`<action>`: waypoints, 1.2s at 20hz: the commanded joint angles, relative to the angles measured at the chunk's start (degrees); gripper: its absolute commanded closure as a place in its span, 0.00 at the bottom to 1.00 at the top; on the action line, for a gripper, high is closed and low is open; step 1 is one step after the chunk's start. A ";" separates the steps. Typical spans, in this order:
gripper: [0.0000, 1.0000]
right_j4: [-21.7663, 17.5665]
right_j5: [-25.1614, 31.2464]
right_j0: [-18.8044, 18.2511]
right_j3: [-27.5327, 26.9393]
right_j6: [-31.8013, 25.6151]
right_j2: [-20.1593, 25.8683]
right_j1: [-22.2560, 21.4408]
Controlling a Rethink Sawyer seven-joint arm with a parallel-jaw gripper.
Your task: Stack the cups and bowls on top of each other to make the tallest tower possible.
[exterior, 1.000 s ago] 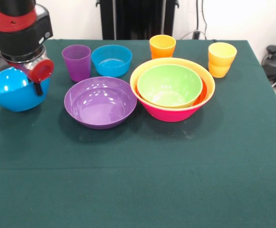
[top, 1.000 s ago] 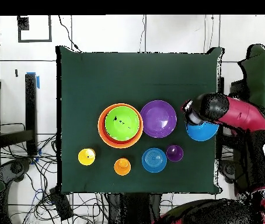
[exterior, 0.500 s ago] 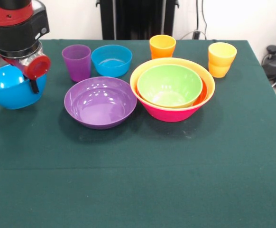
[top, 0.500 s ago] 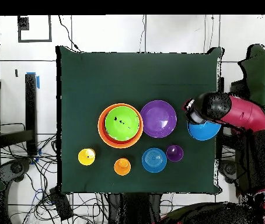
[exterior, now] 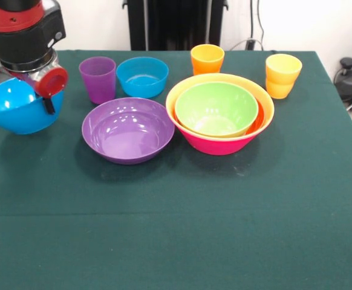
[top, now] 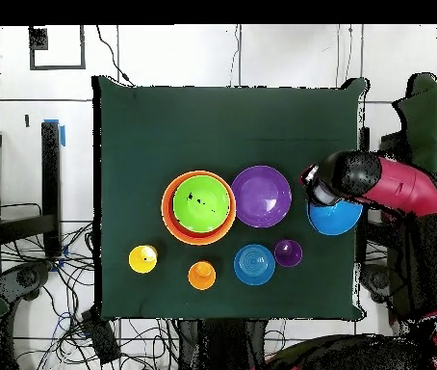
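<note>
My gripper (exterior: pixel 43 99) is shut on the rim of the blue bowl (exterior: pixel 16 112) and holds it tilted just above the table's left edge; both also show in the overhead view, the gripper (top: pixel 321 190) and the bowl (top: pixel 340 218). The tower (exterior: pixel 218 145) has the pink bowl as base, with the orange, red-orange and green bowl (exterior: pixel 216 107) nested inside. The purple bowl (exterior: pixel 127 130) sits between the tower and my gripper. Behind stand the purple cup (exterior: pixel 97 78), the small blue bowl (exterior: pixel 142 77), the orange cup (exterior: pixel 207 58) and the yellow cup (exterior: pixel 282 75).
The green cloth-covered table (exterior: pixel 176 229) has open room across its near half in the front view. A black stand (exterior: pixel 176 24) rises behind the far edge. Cables and a grey device (exterior: pixel 351 78) lie off the right side.
My gripper has risen slightly with the blue bowl. The bowl's tilt has changed. The other things have not moved.
</note>
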 commanded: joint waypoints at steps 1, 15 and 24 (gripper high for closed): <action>1.00 1.04 8.46 2.66 -3.48 -10.40 5.14 -2.12; 1.00 3.18 14.11 4.11 -5.36 -9.16 5.95 -4.80; 1.00 3.36 17.38 5.59 -10.01 -9.95 6.37 -3.28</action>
